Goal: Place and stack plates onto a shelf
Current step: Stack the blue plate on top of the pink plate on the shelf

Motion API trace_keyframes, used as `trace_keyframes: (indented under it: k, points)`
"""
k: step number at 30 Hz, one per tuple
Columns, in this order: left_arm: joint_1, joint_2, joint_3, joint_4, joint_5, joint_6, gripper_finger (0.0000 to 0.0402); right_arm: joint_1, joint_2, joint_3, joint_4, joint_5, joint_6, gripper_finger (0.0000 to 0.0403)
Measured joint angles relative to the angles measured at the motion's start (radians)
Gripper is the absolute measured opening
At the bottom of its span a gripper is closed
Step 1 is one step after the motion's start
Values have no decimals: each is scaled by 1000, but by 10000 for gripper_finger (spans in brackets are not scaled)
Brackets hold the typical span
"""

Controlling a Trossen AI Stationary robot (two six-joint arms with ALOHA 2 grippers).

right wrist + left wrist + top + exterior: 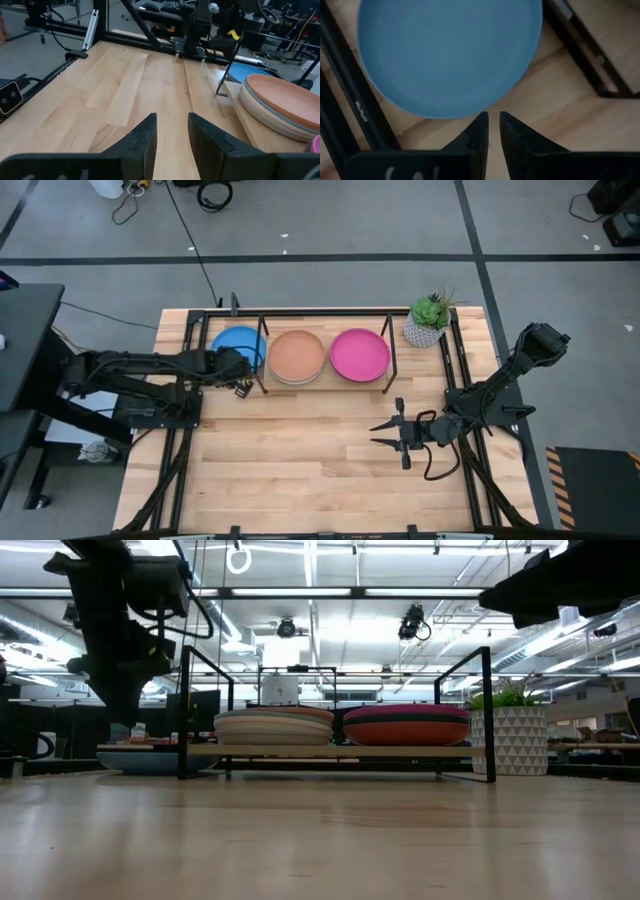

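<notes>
A blue plate (238,345) lies flat on the tabletop just left of the shelf (330,384), as the low view (150,761) shows. On the shelf board (340,751) stand two stacks: one topped by a terracotta plate (297,355) and one topped by a magenta plate (360,353). My left gripper (243,376) hovers over the blue plate's near rim. In the left wrist view its fingers (492,120) stand a narrow gap apart, just short of the plate (450,55). My right gripper (374,434) is open and empty over the table's middle right, pointing left.
A potted plant in a white patterned pot (425,325) stands right of the shelf. Thin black legs and upper rails (207,710) frame the shelf. Bare wooden tabletop (300,460) spreads in front of it. Black frame rails run along the table's sides.
</notes>
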Motion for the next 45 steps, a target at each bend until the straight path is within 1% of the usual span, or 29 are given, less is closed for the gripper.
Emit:
trace_keyframes:
  k: [4, 6, 10, 13, 16, 19, 24, 30, 33, 37, 41, 45]
  points:
    - [24, 54, 0, -17, -7, -4, 55, 0, 15, -16, 15, -21, -6, 117]
    - [59, 69, 0, -11, -1, -2, 55, 0, 30, -30, 39, -25, -15, 117]
    - [150, 108, 0, 3, 33, 58, 55, 0, 63, -50, 114, -25, -53, 117]
    - [212, 132, 0, 28, 43, 151, 55, 0, 77, -50, 147, -25, -81, 117]
    - [248, 144, 0, 58, 44, 288, 55, 0, 82, -50, 158, -30, -94, 117]
    - [263, 150, 0, 89, 77, 398, 55, 0, 83, -50, 158, -46, -86, 117]
    - [278, 148, 0, 114, 222, 476, 55, 0, 84, -50, 151, -56, -61, 117]
    - [253, 148, 0, 104, 234, 469, 58, 1, 97, -50, 157, -69, -30, 117]
    - [242, 148, 0, 94, 234, 473, 78, 1, 97, -50, 157, -69, -23, 117]
    - [228, 148, 0, 94, 232, 478, 127, 1, 97, -50, 158, -69, -23, 117]
    - [228, 158, 0, 107, 182, 459, 173, 1, 97, -50, 158, -69, -27, 117]
    - [227, 169, 0, 140, 161, 448, 183, 1, 97, -50, 157, -69, -29, 117]
